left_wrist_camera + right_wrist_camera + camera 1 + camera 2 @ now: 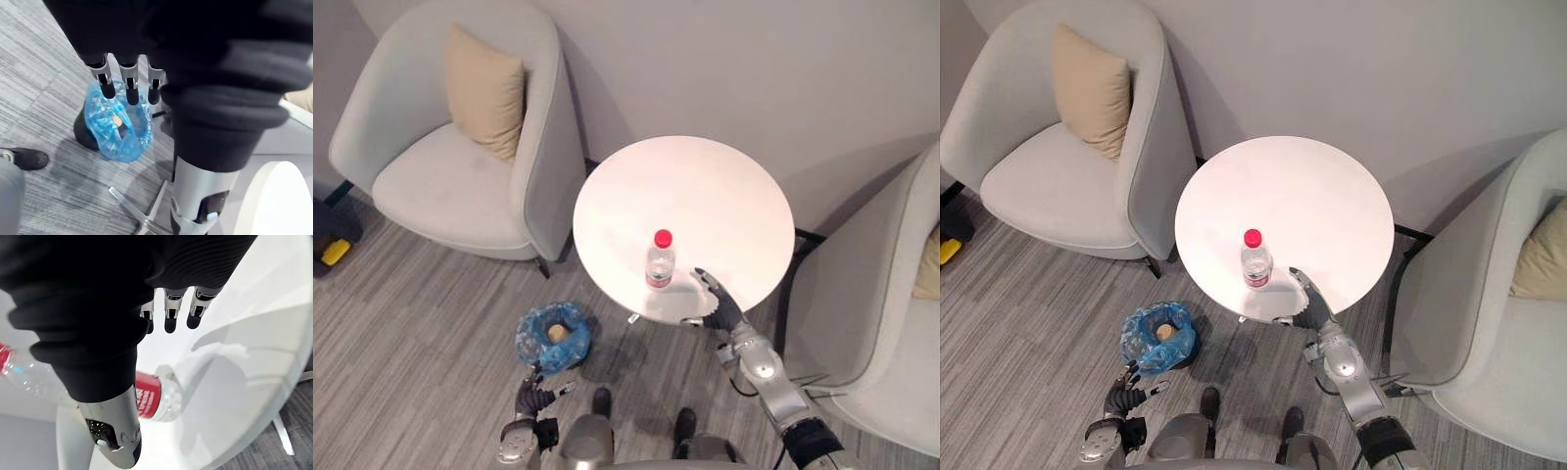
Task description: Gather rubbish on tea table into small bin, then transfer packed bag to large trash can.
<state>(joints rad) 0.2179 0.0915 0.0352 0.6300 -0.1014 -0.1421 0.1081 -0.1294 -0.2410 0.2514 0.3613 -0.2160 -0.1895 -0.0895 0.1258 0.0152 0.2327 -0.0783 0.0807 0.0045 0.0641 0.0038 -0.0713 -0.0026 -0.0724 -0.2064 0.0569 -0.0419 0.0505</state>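
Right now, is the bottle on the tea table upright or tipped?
Upright: the bottle stands on its base on the table, red cap uppermost, right hand open beside it.

In bin [530, 338], tan item [558, 333] too small to identify; right armchair [862, 323] cut by edge.

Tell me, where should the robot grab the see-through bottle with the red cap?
Probably around its middle, coming sideways from the robot's right. The clear plastic bottle with the red cap stands upright on the round white table, its round body easy to wrap, and the open right hand is beside it there.
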